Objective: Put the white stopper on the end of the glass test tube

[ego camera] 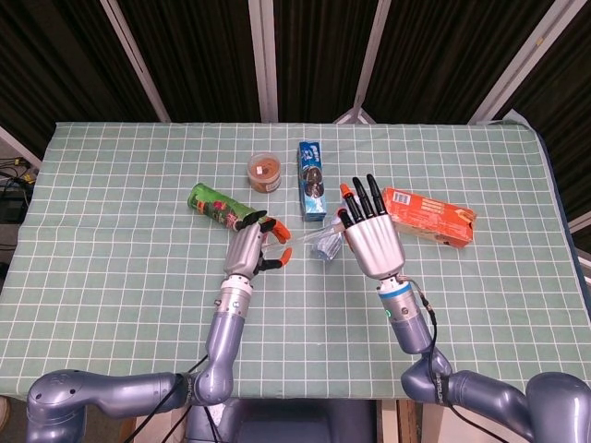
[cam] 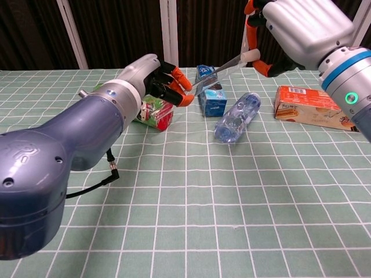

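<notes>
Chest view shows my right hand (cam: 301, 26) raised, holding the white stopper (cam: 251, 55) at the upper end of the glass test tube (cam: 217, 70), whose lower end my left hand (cam: 157, 78) pinches above the table (cam: 232, 197).

— What can't you make out from the head view?

— Your right hand (ego camera: 372, 242) blocks the white stopper entirely, and covers much of the plastic bottle (ego camera: 326, 243) beneath it. The glass test tube (ego camera: 300, 242) is a faint, barely readable streak there.

— And the chest view?

— The top edge cuts off your right hand's fingers (cam: 253, 7). Your left hand (cam: 152, 74) hides the tube's lower end and part of the green can (cam: 155, 113). How firmly the white stopper (cam: 250, 56) sits is unclear.
</notes>
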You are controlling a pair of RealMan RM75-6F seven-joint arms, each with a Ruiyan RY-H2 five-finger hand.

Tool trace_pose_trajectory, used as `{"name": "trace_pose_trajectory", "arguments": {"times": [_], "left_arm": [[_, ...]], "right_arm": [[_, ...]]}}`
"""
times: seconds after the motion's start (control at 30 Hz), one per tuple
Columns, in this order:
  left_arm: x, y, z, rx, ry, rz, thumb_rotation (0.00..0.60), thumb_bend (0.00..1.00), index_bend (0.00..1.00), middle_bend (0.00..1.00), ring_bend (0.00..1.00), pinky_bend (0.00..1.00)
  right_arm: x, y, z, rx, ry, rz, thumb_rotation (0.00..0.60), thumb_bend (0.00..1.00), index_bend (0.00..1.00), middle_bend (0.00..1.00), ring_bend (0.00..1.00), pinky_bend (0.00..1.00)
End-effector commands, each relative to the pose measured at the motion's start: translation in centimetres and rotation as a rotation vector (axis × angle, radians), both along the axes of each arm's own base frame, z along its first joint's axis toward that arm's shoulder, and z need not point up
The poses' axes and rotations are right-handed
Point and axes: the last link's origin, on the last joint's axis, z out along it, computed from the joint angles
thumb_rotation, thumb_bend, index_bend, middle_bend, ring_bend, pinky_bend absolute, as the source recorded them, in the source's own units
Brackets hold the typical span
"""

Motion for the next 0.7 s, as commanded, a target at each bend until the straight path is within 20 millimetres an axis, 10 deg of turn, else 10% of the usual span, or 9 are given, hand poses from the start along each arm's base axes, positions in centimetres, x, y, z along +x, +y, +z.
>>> {"name": "trace_pose_trajectory", "arguments": {"times": [0.03,0.7], "left_arm": [[0.0,-0.02,-0.08,-0.002,0.0,-0.002,0.6,0.67,0.57,0.51,0.11,0.0],[0.13,-0.55,-0.26,-0.024,-0.027,0.029,0.6,0.67,0.57,0.51,0.11,0.0]], "right_arm": [[-0.06,0.02,-0.06,0.001,0.004,-0.001,0.6,0.44,0.61,0.23,0.12,0.07],[-0.38,0.13,-0.1,-0.006,0.024,-0.004,0.6,0.45,0.61,0.23,0.12,0.07]]}}
